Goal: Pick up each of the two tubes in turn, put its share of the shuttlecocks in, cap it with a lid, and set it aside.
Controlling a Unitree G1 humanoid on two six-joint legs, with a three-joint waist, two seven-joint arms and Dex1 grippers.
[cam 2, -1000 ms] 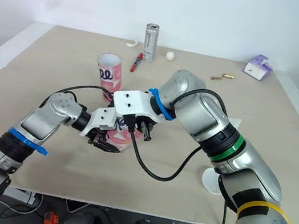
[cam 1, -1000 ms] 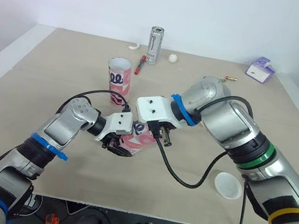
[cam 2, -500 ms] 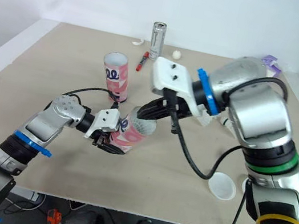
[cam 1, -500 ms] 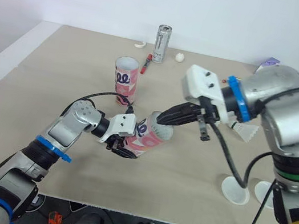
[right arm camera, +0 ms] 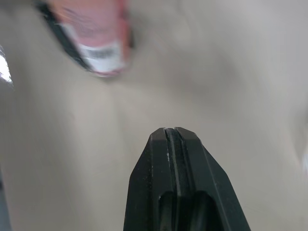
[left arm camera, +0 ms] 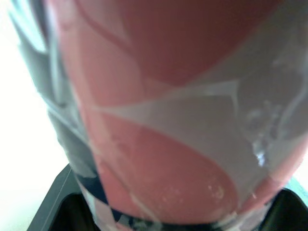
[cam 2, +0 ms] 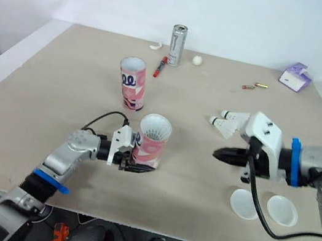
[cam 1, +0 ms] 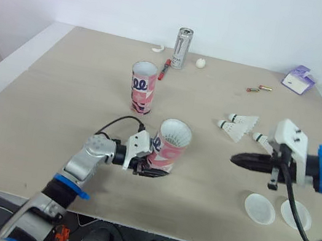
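Squeezing the pink tube [cam 1: 166,149] low down, the left pincer [cam 1: 147,169] is holding it mouth up, while the right pincer [cam 1: 236,160] is hovering closed and empty.

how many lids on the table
2. One lid lies at the front right of the table; the second lid lies just right of it. None seems hidden.

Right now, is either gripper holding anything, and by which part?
The left gripper clamps the pink tube near its base, open end up. The right gripper is shut on nothing.
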